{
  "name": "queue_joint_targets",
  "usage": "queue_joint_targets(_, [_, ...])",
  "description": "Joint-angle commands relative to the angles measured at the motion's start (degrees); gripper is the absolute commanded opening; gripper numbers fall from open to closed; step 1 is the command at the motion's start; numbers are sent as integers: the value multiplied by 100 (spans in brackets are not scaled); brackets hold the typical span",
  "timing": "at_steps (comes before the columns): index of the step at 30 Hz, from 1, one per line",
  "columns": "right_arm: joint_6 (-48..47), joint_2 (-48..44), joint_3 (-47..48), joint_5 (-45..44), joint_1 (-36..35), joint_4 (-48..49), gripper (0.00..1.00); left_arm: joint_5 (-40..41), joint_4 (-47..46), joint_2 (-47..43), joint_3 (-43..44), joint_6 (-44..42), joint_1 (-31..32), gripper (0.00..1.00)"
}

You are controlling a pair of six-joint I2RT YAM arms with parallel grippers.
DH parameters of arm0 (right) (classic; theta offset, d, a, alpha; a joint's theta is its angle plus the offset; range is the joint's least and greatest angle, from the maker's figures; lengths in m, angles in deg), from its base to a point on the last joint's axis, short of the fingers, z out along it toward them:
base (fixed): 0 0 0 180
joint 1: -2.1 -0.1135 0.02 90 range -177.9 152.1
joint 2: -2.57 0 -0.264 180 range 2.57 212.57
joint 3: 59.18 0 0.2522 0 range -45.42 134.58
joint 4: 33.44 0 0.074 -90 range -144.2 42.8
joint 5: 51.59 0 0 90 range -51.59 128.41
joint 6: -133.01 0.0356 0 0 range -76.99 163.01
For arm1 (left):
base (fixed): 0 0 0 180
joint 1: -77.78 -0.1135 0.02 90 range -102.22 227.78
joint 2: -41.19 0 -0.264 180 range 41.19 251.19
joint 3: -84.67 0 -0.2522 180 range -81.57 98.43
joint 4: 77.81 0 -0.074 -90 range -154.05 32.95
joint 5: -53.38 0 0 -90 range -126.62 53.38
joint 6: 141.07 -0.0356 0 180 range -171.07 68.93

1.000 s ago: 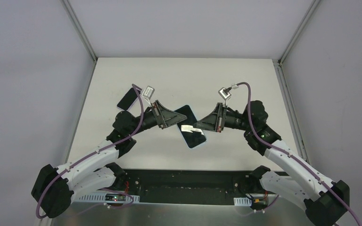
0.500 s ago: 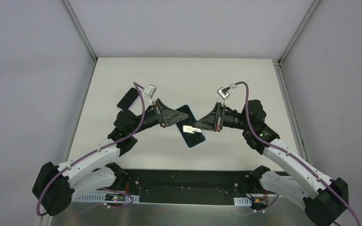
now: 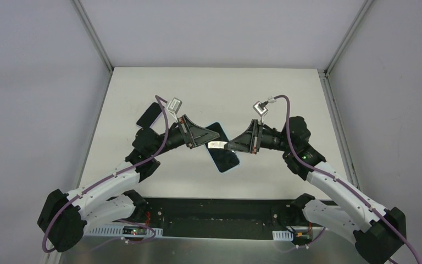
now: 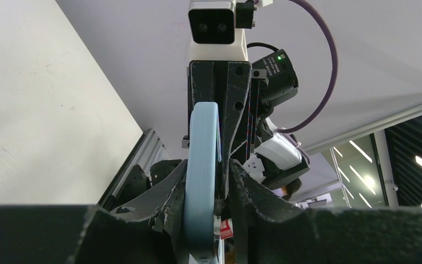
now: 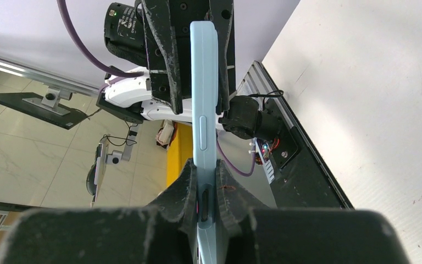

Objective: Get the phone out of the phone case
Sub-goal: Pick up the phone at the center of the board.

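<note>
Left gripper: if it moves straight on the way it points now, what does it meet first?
The phone between its closing fingers; beyond that, probably the right gripper, facing it from the opposite side.

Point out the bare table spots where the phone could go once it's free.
Bare: the far strip of the table along the back wall, right of the dark phone; the near strip between the cased phone and the black base plate. Crowded: the centre, where left claw and right claw meet on the cased phone.
</note>
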Motion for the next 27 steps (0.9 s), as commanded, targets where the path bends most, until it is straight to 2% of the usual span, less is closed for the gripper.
queue_joint_targets(1, [-42, -120, 113, 152, 27, 567, 0, -201, -423, -43, 328, -61, 18, 28])
queue_joint_targets(13, [-91, -150, 57, 165, 25, 614, 0, -185, -434, -53, 355, -51, 22, 14])
queue_joint_targets(17, [-29, -102, 59, 124, 26, 599, 0, -196, -440, -22, 397, -34, 22, 0])
queue_joint_targets(18, [-15, -70, 78, 118, 28, 561, 1, -181, -440, -17, 400, -34, 22, 0])
queue_joint_targets(22, [79, -48, 137, 4, 35, 356, 63, -24, -440, -66, 400, -34, 22, 0])
queue_joint_targets(24, [123, -103, 159, -115, 62, 214, 86, 54, -440, -86, 420, -51, 22, 0])
queue_joint_targets(25, [137, -142, 171, -158, 83, 127, 96, 100, -440, -86, 444, -51, 22, 0])
queue_joint_targets(27, [168, -285, 173, -310, 135, -24, 99, 198, -440, -87, 486, -39, 14, 0])
